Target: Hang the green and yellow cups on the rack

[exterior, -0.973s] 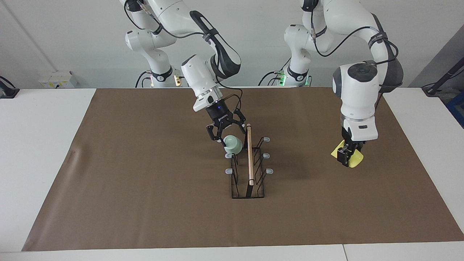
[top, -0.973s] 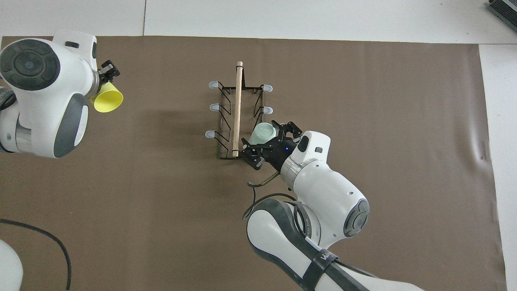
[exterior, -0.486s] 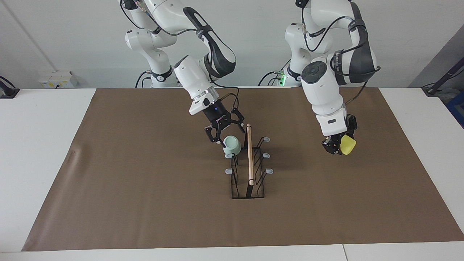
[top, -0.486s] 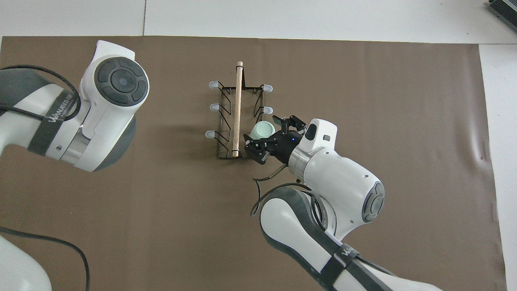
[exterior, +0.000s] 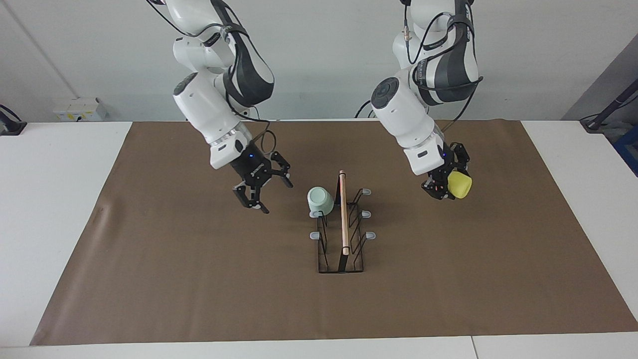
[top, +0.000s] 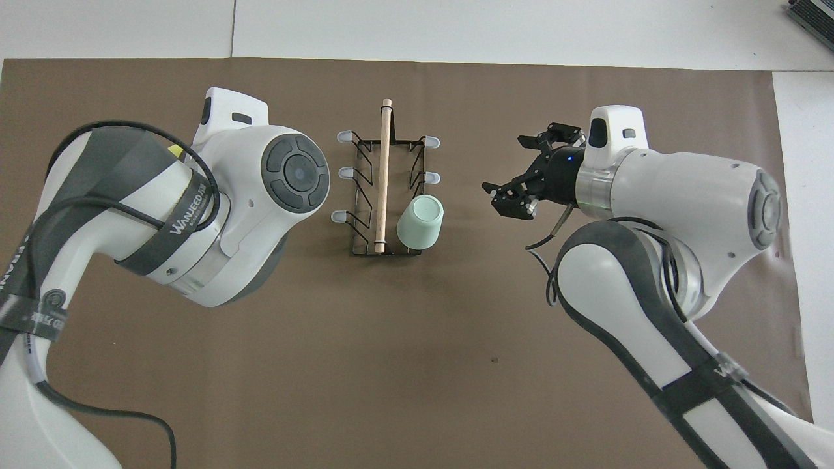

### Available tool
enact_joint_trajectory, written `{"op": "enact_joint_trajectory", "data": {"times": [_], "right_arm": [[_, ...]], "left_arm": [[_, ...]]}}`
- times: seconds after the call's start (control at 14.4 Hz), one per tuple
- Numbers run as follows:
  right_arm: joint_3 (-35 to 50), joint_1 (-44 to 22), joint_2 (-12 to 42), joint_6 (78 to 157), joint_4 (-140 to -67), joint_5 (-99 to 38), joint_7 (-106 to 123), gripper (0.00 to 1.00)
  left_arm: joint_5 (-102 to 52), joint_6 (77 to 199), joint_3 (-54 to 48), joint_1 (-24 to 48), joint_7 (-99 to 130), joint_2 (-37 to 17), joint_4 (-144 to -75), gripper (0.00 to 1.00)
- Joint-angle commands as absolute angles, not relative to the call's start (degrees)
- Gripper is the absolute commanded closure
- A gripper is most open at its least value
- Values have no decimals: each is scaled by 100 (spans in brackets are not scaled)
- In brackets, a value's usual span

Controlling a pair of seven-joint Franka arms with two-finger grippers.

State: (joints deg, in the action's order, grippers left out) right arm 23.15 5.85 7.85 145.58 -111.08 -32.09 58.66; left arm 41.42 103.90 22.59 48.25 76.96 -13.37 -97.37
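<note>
Light: bright, even, diffuse from above
Shadows: soft, faint patches on the brown mat (exterior: 199, 279) under the arms and beside the rack (exterior: 341, 224)
Glare: none evident
Focus: both views sharp
Edge distortion: slight, mat edges nearly straight

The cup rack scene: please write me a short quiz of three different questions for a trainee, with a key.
1. True or false: the green cup hangs mouth-down on a prong of the rack.
2. Which gripper holds the yellow cup? A) the left gripper B) the right gripper C) neither
3. Fill in: the right gripper is ____ and holds nothing, over the brown mat toward the right arm's end of the table.

Key:
1. True; it sits on the prong nearest the robots, on the right arm's side.
2. A; the left gripper holds it in the air beside the rack.
3. open
</note>
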Motion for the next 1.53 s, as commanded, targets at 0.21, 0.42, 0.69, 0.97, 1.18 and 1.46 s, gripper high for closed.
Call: {"op": "enact_joint_trajectory", "data": {"times": [0.21,0.42,0.69,0.97,1.18,1.46], "right_arm": [[2382,1132,888,13652,-10697,-1918,6573,0],[2382,1379,949,12817,-10346,-1119,7004,0],[2391,1512,949,12245,-10336,261,7145,0],[2399,1512,940,11612,-10109,860,7215,0],[2400,1433,940,10953,-9704,1080,7216,0],[2399,1424,932,10206,-9334,1633,7172,0]], "left_arm": [[4762,10459,2320,5712,10008,-1669,-9729,100],[5175,10293,2338,6046,10572,-2021,-9729,100],[5519,10064,2329,6240,10696,-2144,-9756,100],[5616,9976,2320,6468,11003,-2188,-9809,100],[5616,9984,2320,6486,11136,-2302,-9809,100],[5607,9958,2312,6600,11162,-2320,-9861,100]]}}
